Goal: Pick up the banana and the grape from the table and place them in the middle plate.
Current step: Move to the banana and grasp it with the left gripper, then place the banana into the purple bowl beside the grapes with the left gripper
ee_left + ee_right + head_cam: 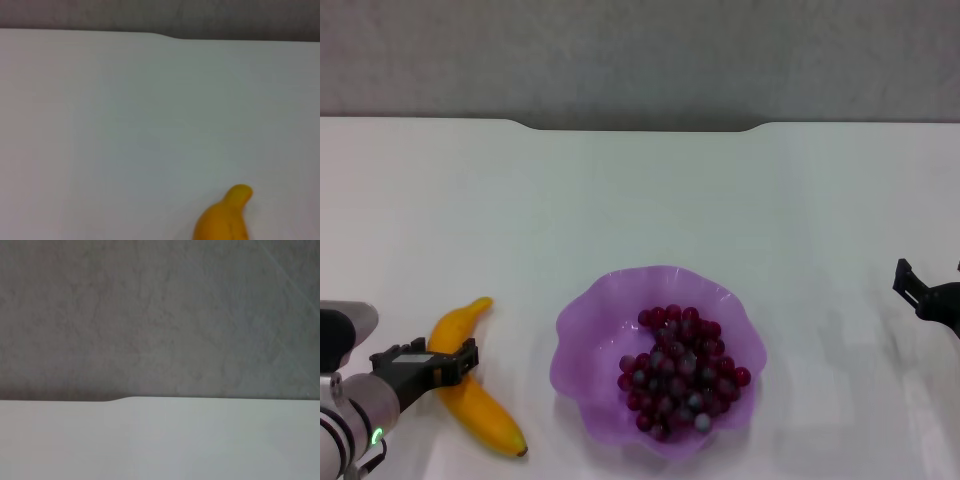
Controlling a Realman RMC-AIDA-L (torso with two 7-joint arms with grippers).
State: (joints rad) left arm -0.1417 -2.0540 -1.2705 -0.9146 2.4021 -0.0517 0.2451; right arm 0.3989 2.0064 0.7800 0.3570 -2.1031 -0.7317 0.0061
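Nearest to the camera, at the lower left of the head view, the left gripper (455, 362) is over the middle of the banana (478, 408). Its black fingers sit across the fruit, but whether they press on the banana or only stand above it, I cannot tell, so the state of this pincer is not clear. The banana lies on the table (640, 200), to the left of the middle plate (582, 340) and apart from it. Its thin end points to the far side and its dark tip is toward the robot. In the left wrist view only one rounded yellow end of the banana (223, 218) shows, resting on the white table (125, 125).

Going to the right, the middle plate stands near the centre of the table, close to the robot. It is translucent purple with a wavy rim. The grape (680, 372) is a bunch of dark red-purple berries, and it lies inside the plate, a little toward the right part of the dish.

At the far right edge of the head view, the right gripper (925, 292) hangs above the table, well apart from the plate. Only a part of it is visible, and it is open. The right wrist view shows only the table (160, 440) and its notched far edge, with a grey wall (160, 315) behind.
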